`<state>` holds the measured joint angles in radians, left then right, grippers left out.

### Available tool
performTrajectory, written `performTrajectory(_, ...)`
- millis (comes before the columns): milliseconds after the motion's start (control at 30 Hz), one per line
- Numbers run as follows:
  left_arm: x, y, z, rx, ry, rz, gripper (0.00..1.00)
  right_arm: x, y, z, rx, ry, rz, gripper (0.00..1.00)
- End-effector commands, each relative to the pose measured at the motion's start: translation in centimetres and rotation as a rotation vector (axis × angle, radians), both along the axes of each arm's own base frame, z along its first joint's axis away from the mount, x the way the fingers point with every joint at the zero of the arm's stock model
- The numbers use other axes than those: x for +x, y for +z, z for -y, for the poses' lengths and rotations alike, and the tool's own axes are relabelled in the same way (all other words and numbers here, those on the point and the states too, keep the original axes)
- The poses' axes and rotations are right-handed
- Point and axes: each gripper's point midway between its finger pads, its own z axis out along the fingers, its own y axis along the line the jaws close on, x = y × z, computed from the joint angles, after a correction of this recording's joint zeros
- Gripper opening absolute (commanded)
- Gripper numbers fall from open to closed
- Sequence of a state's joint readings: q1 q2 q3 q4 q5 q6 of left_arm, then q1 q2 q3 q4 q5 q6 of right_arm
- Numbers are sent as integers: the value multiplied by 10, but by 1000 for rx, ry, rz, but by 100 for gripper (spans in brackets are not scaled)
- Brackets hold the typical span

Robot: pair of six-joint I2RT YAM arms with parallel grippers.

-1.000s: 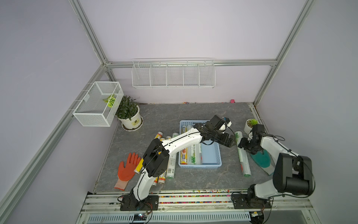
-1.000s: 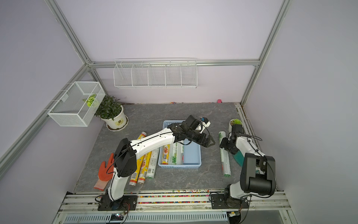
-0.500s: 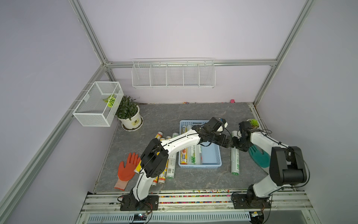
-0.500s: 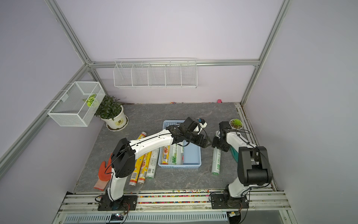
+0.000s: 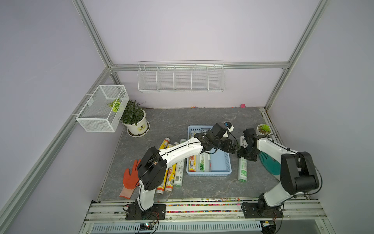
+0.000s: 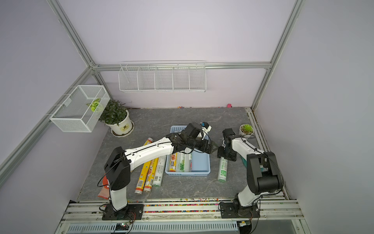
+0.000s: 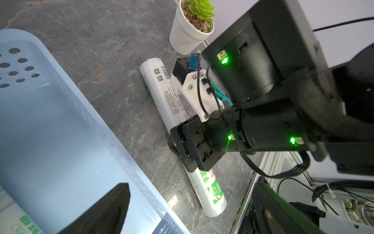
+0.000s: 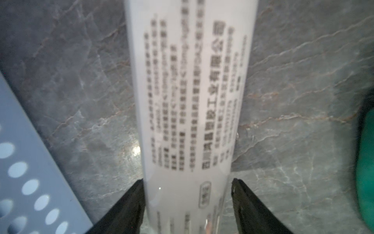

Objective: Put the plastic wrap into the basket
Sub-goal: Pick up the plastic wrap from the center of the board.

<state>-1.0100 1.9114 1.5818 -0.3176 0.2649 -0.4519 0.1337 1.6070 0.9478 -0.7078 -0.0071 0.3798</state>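
A white plastic wrap roll with green print (image 5: 242, 170) (image 6: 222, 171) (image 7: 168, 97) (image 8: 188, 101) lies on the table beside the light-blue basket's (image 5: 222, 164) (image 6: 200, 162) (image 7: 50, 121) (image 8: 20, 162) right wall. My right gripper (image 5: 244, 157) (image 6: 224, 156) (image 8: 187, 202) straddles its middle, open. One finger touches the roll; a small gap shows at the other. My left gripper (image 5: 232, 149) (image 6: 212, 150) (image 7: 186, 227) hovers open and empty over the basket's right wall. A yellow roll (image 5: 192, 162) and white rolls (image 5: 202, 165) lie in the basket. Several more rolls (image 5: 172, 174) lie to its left.
A teal glove (image 5: 270, 164) lies right of the roll, under my right arm. A small succulent pot (image 5: 263, 129) stands behind it. An orange glove (image 5: 129, 180) lies front left, a potted plant (image 5: 135, 121) back left. A mesh box (image 5: 101, 109) and wire rack (image 5: 181, 78) hang on the walls.
My right gripper has slid the white roll left, from slanting to parallel close beside the basket, and its jaws have widened. The left gripper has moved a little left.
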Motion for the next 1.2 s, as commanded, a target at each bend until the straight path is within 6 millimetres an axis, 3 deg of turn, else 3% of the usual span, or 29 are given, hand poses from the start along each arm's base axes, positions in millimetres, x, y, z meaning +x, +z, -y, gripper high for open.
performTrajectory(0,4,10,-1,-32,18,22,100,-13,-8,2,-24,17,-48,69)
performTrajectory(767,8,8,-1,-35,26,16,100,-21,-29,-1,-20,-7,-127,59)
performTrajectory(967,9,8,-3,-34,34,17,100,-19,-12,8,-73,-8,-79,47)
performTrajectory(1167,12,15,-8,-46,59,40,100,-9,34,8,-60,-5,60,41)
